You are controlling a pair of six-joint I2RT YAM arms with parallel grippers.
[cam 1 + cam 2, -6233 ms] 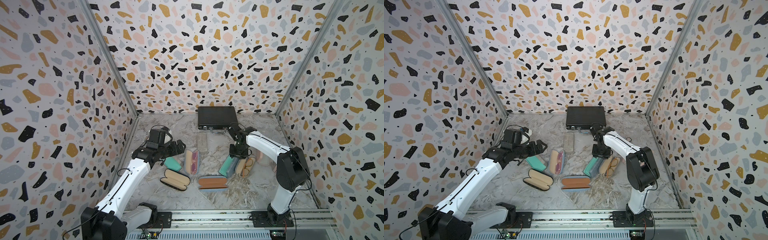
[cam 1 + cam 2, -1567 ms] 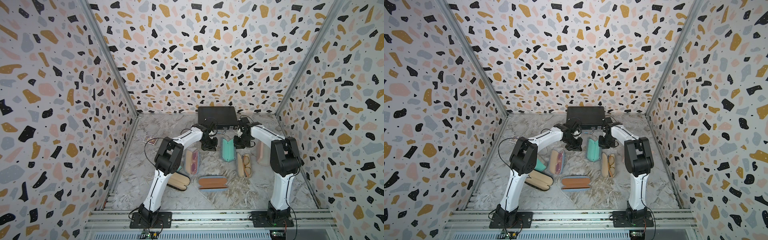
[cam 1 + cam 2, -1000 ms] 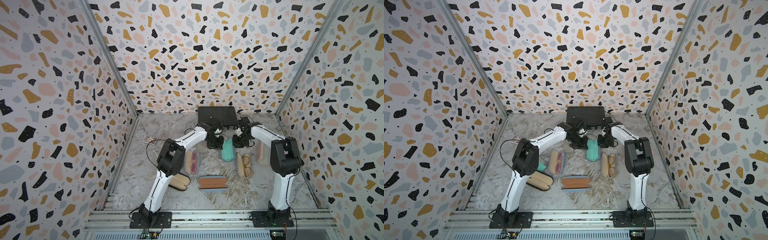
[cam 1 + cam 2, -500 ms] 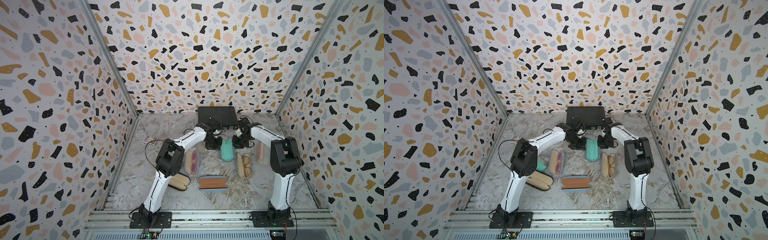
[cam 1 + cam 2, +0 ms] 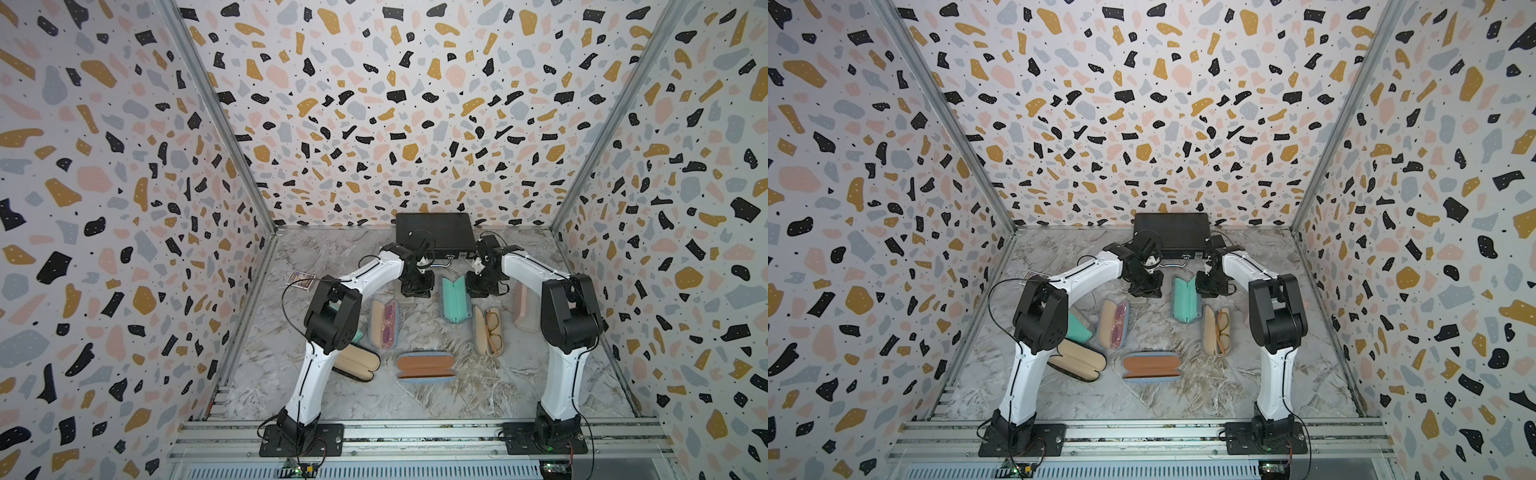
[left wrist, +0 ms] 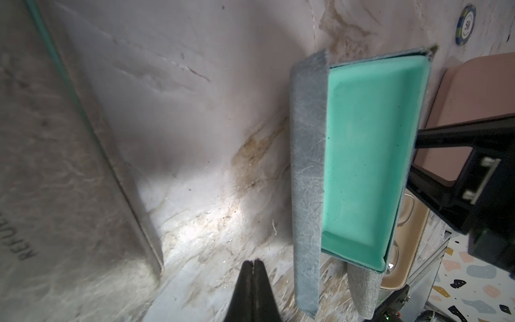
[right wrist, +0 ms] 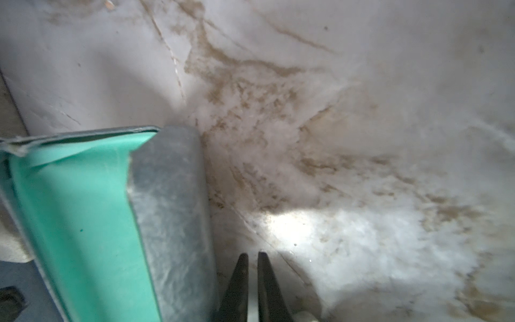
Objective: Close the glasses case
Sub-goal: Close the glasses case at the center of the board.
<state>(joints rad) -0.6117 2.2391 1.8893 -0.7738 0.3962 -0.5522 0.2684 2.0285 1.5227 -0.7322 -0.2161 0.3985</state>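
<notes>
Case: teal glasses case (image 5: 455,298) lies on the marble surface (image 5: 415,399) toward the back, just in front of the black box (image 5: 434,232), right betw. the two arms.
Case state: open. Teal lining shows on both halves in both top views, spread in a shallow V w/ the fold down the middle. No glasses seen inside.
Left fingers (image 6: 245,290): pressed fully together, nothing held. Tips point down at bare surface, near the case's grey outer edge but apart from it.
Right fingers (image 7: 238,284): all but closed, thin slit betw. them, nothing in it. They sit just beside the grey shell on the case's other side; can't tell if they touch it.
Done so far: looks like both arms are parked either side of the right case, one per long edge. It's also been shifted toward the back and turned straight; the halves aren't brought together.
Left to do: prob. the whole closing move. One side needs to tip its half up and over, the other likely braces so the case doesn't slide, then a press till it shuts.
Progress: early, approx. set-up stage only.
Watch: light case on smooth marble, could skate away under a one-sided push.
</notes>
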